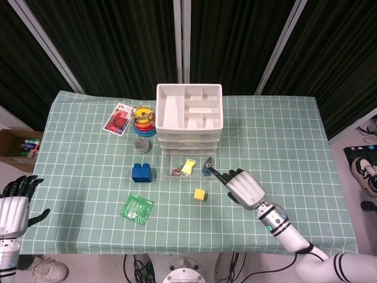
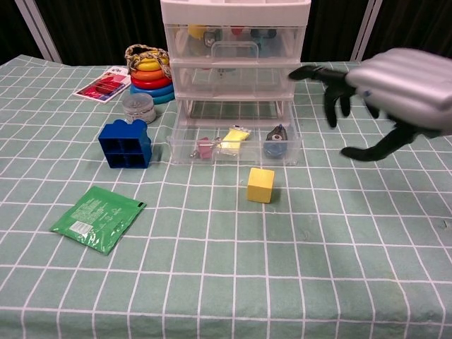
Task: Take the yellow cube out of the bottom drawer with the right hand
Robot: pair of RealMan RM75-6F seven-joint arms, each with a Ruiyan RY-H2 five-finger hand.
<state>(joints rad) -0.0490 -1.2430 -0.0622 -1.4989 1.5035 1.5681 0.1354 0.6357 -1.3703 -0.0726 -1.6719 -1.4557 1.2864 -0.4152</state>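
Chest view, left to right: green packet [image 2: 97, 217] and blue block [image 2: 126, 143] far to the left of the right hand [image 2: 390, 98], well apart from it. Ring stack [image 2: 149, 71] and small round jar [image 2: 138, 107] further back on that side, beside the drawer unit [image 2: 235, 49]. Bottom drawer [image 2: 235, 148] pulled out, left of and below the hand, holding a few small leftovers incl. a yellow piece and a dark blue item. Yellow cube [image 2: 260, 185] sits on the tablecloth [image 2: 212, 282] just in front of the drawer, below-left of the hand, untouched, resting flat. Looks like a deliberate drop spot: clear of the drawer front, easy to see. Right hand raised at the drawer's right side, fingers spread, holding nothing; likely clearing off so as not to knock the cube. Task reads as essentially done. Nothing between hand and cube; only the open drawer corner is close to the fingertips.

Head view: left hand [image 1: 15, 207] parked off the table's far-left edge; fingers look loosely apart, empty.
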